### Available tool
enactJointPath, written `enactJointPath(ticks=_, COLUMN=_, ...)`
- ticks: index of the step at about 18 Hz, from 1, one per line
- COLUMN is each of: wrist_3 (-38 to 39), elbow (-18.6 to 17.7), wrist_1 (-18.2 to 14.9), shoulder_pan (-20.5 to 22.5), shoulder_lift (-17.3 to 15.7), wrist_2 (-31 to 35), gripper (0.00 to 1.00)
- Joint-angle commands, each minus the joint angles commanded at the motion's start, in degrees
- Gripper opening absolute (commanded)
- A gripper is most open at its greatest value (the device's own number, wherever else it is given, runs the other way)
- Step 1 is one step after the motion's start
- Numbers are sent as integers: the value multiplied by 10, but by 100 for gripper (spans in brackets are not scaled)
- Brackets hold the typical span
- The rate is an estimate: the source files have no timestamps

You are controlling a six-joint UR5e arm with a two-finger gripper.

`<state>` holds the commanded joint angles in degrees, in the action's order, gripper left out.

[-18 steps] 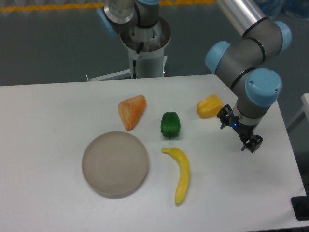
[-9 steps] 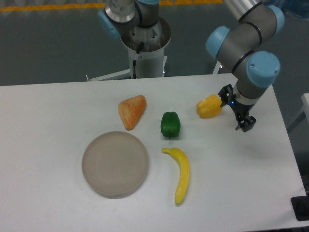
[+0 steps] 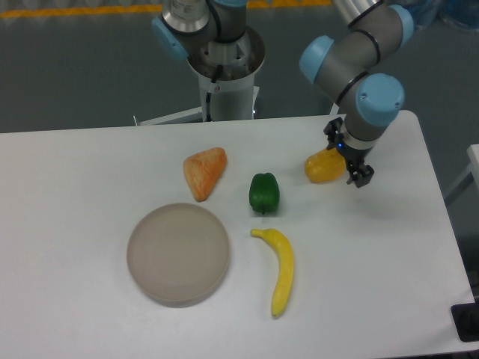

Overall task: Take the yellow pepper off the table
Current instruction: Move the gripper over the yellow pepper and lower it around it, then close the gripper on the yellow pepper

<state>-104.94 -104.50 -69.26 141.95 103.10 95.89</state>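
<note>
Nearest the camera, well down and to the left of the gripper (image 3: 353,166), a long curved yellow banana (image 3: 280,270) lies on the white table (image 3: 67,299), its upper tip pointing toward the green pepper. Further left of the tool and equally near the front sits a round, shallow beige bowl (image 3: 178,253), upright, apart from the banana. Moving back, the green pepper (image 3: 263,192) stands left of and slightly below the gripper, between the banana's tip and the orange wedge-shaped piece (image 3: 203,172), which lies further left again, its narrow end aimed toward the bowl. At about the same depth as the wedge, the yellow pepper (image 3: 323,166) rests on the table directly at the gripper's left side, its right edge partly covered by the tool's dark body. One black finger (image 3: 361,176) shows just right of and below the pepper; the other shows just above the pepper in the picture, so the fingers are spread open, but whether they touch the pepper cannot be told from this view. Above the tool rises the grey arm with its blue joint caps (image 3: 379,99), reaching up and out of the picture's top edge. Furthest back, behind the table's far edge and well left of the gripper, stands the arm's round metal base (image 3: 224,63) on the dark floor.
</note>
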Motion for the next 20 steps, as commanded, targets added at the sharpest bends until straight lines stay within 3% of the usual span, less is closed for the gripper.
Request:
enactJointPath(ticks=8, wrist_3=2, elbow=-40, wrist_1=10, shoulder_pan=-4, shoulder_lift=8, wrist_2=-3, gripper=100)
enactJointPath(ticks=10, wrist_3=2, elbow=-35, wrist_1=10, shoulder_pan=-4, shoulder_lift=11, wrist_2=-4, gripper=100)
enactJointPath(ticks=11, wrist_3=2, elbow=-30, wrist_1=11, shoulder_pan=-7, shoulder_lift=17, wrist_2=-4, gripper=95)
enactJointPath(ticks=12, wrist_3=3, elbow=-31, wrist_1=30, shoulder_pan=-8, shoulder_lift=19, wrist_2=-6, gripper=71)
enactJointPath(ticks=15, wrist_3=2, elbow=-28, wrist_1=66, shoulder_pan=-8, shoulder_lift=25, wrist_2=-10, gripper=35)
enactJointPath(ticks=17, wrist_3=3, elbow=-19, wrist_1=66, shoulder_pan=-8, shoulder_lift=25, wrist_2=-10, gripper=30)
enactJointPath(ticks=20, wrist_3=3, elbow=0, wrist_1=62, shoulder_pan=-8, shoulder_lift=24, wrist_2=-3, gripper=29)
